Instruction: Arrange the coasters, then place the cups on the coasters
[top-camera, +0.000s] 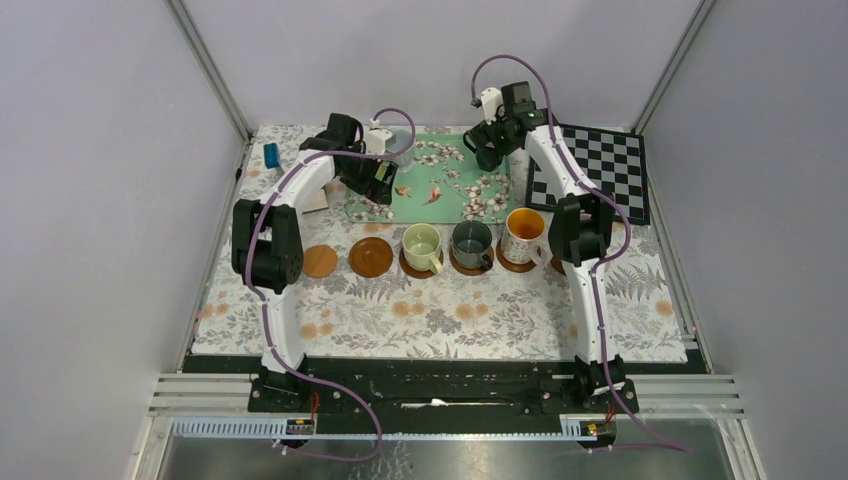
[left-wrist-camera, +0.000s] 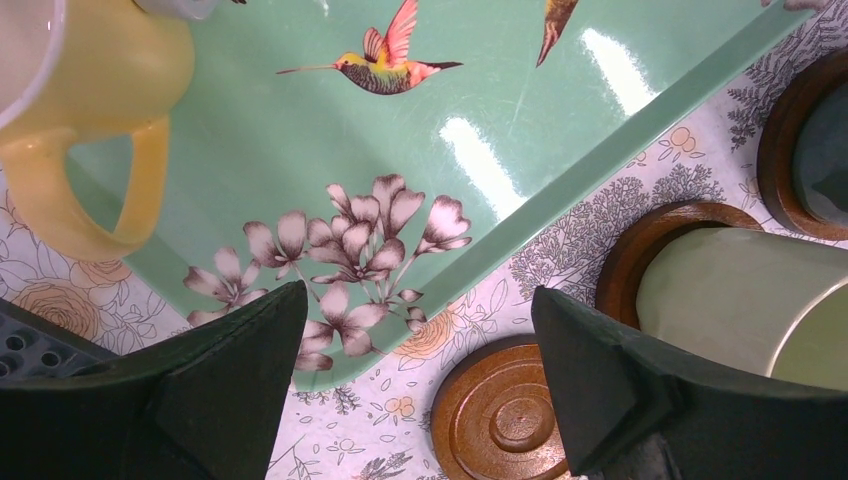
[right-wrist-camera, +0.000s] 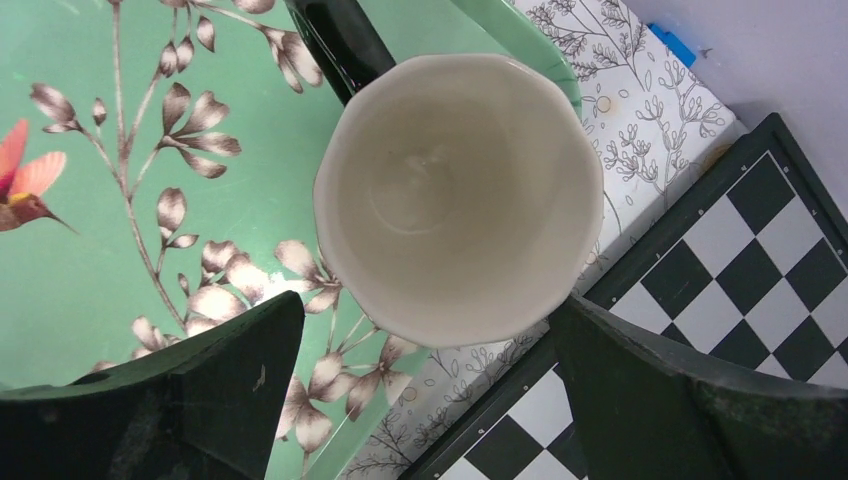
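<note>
Green glossy tray w/ pink blossom & hummingbird print (top-camera: 440, 190) sits back-centre on the floral-cloth bench (top-camera: 450, 320).

L pincer (left-wrist-camera: 418, 298) hangs over the tray's near-left corner, jaws wide, nothing betw. them. Yellow handled ceramic mug (left-wrist-camera: 80, 90) stands at the tray's left edge, handle turned toward the pincer; can't tell if its base is fully on the tray.

R pincer (right-wrist-camera: 428, 303) hovers at the tray's far-right corner, jaws wide, above the black mug w/ white inside (right-wrist-camera: 460, 190). Its fingers (right-wrist-camera: 200, 400) are on either side of the rim in wrist view, not closed on it. Black-and-white checkerboard (top-camera: 590, 170) lies just right of that corner.

Row in front of the tray, L to R:
- orange-brown round wooden coaster (top-camera: 320, 261), bare
- darker brown coaster (top-camera: 371, 257), bare
- pale green mug (top-camera: 422, 247), dark green mug (top-camera: 471, 243) & floral mug w/ orange inside (top-camera: 523, 235), each on its own brown coaster

Small blue item (top-camera: 271, 154) lies far-left on the bench, too small to read.
</note>
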